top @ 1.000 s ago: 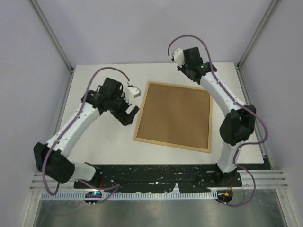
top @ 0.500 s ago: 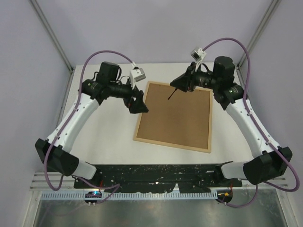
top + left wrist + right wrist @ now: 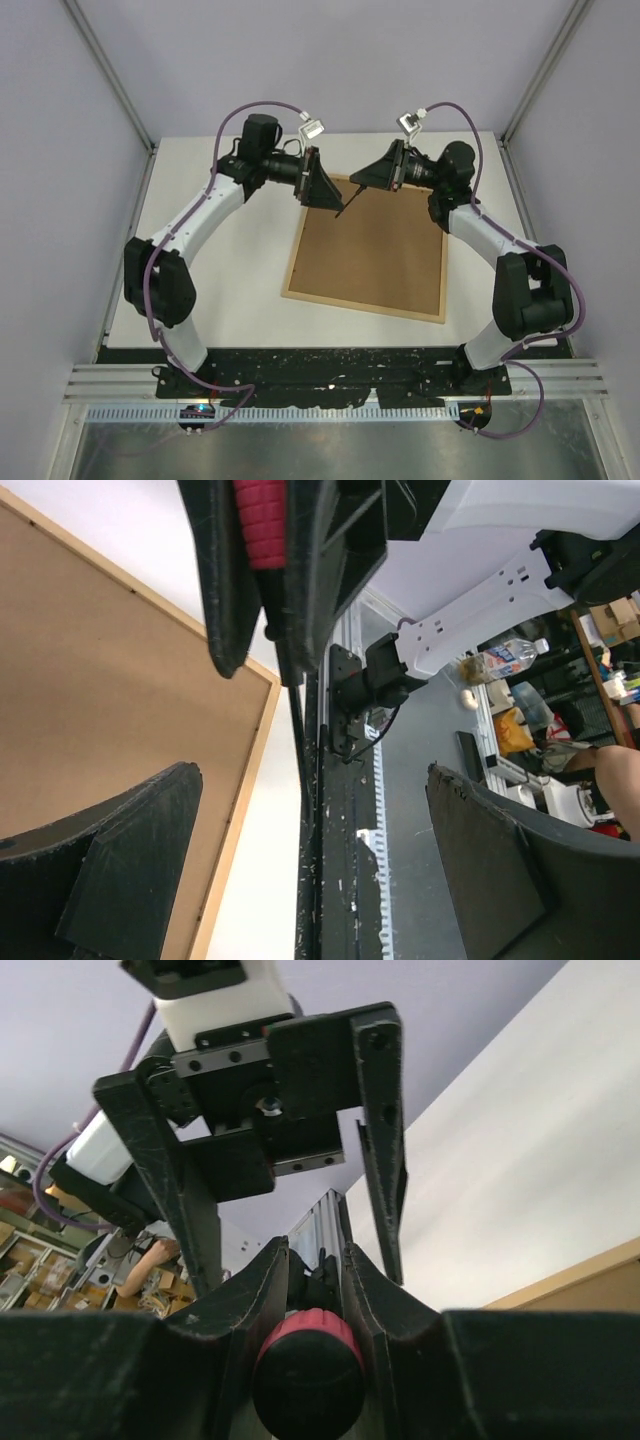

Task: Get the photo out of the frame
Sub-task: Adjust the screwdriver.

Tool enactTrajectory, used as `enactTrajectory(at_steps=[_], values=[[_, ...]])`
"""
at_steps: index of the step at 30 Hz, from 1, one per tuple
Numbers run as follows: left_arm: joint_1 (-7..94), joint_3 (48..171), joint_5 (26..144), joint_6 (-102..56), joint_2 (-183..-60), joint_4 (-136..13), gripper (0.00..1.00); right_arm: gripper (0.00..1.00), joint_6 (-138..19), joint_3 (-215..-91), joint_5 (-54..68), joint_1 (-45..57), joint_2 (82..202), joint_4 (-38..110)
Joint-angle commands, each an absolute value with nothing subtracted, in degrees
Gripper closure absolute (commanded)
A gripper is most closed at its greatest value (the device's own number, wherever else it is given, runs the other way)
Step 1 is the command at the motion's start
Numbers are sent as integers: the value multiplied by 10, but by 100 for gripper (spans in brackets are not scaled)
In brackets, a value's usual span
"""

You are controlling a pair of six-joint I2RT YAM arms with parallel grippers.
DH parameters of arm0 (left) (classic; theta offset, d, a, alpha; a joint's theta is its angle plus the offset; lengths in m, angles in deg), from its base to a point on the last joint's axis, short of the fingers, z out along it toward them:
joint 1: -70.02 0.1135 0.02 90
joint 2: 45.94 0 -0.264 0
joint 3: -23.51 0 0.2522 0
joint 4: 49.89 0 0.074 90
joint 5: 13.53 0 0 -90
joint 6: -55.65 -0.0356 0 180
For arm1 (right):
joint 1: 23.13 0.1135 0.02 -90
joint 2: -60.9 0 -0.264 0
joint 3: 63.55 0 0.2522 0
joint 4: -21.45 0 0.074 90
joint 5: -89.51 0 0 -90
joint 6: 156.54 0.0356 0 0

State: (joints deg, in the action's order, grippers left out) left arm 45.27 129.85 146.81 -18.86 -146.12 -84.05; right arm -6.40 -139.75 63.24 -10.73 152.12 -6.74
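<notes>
1. The frame (image 3: 368, 248) lies back-up, so the photo is hidden underneath.
2. Above the frame's far edge, your right gripper (image 3: 368, 178) pinches a red-handled tool (image 3: 305, 1360), probably for prying; the left gripper (image 3: 325, 183) is spread wide.

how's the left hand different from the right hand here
The left black two-finger hand is open, the right black two-finger hand shut. The left holds nothing; the right grips a red-handled thin-shafted tool. Both point at each other over the far edge of the light-wood frame.
</notes>
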Motion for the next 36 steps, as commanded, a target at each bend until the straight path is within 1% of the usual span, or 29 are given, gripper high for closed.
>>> enactTrajectory(at_steps=[1, 5, 7, 8, 11, 15, 17, 19, 21, 22, 23, 24, 25, 26, 27, 28, 29, 30, 31, 32, 35, 36], values=[[441, 1314, 1502, -134, -1467, -778, 0, 92, 24, -1400, 654, -107, 1527, -215], [435, 1306, 1505, -133, -1470, -780, 1, 92, 40, -1401, 654, -107, 1542, -231], [430, 1305, 1512, -126, -1470, -780, 7, 92, 36, -1402, 653, -108, 1546, -231], [429, 1304, 1516, -125, -1470, -780, 12, 92, 33, -1402, 651, -108, 1548, -230], [419, 1302, 1520, -124, -1468, -784, 36, 92, 23, -1400, 646, -107, 1549, -227], [412, 1310, 1521, -148, -1477, -821, 61, 92, 12, -1398, 646, -107, 1539, -218], [412, 1320, 1520, -169, -1482, -855, 69, 92, -8, -1395, 647, -108, 1528, -201], [410, 1325, 1521, -181, -1486, -872, 74, 92, -25, -1392, 646, -107, 1515, -186], [411, 1332, 1521, -194, -1490, -894, 94, 92, -49, -1396, 650, -108, 1506, -157], [410, 1343, 1513, -212, -1491, -920, 100, 91, -72, -1401, 658, -107, 1504, -123], [410, 1359, 1506, -240, -1495, -959, 100, 85, -86, -1411, 667, -107, 1498, -103], [410, 1388, 1497, -287, -1503, -1023, 100, 80, -129, -1419, 687, -107, 1496, -47], [410, 1420, 1481, -341, -1514, -1103, 100, 66, -155, -1439, 698, -107, 1488, -5], [410, 1468, 1464, -403, -1529, -1183, 100, 59, -237, -1452, 724, -107, 1484, 90], [410, 1517, 1449, -481, -1546, -1270, 100, 51, -284, -1492, 737, -107, 1479, 169], [410, 1550, 1435, -524, -1563, -1327, 100, 48, -401, -1511, 748, -107, 1477, 321], [410, 1578, 1426, -551, -1573, -1378, 100, 42, -462, -1551, 747, -107, 1477, 389], [410, 1592, 1420, -571, -1579, -1409, 100, 39, -546, -1567, 749, -107, 1477, 500], [410, 1594, 1417, -582, -1580, -1421, 100, 36, -570, -1593, 749, -107, 1479, 534], [409, 1589, 1416, -589, -1578, -1426, 100, 34, -610, -1603, 751, -107, 1481, 590], [400, 1578, 1398, -619, -1573, -1437, 100, 20, -635, -1617, 756, -107, 1487, 635], [393, 1579, 1386, -630, -1573, -1448, 100, 20, -645, -1616, 756, -107, 1489, 645]])
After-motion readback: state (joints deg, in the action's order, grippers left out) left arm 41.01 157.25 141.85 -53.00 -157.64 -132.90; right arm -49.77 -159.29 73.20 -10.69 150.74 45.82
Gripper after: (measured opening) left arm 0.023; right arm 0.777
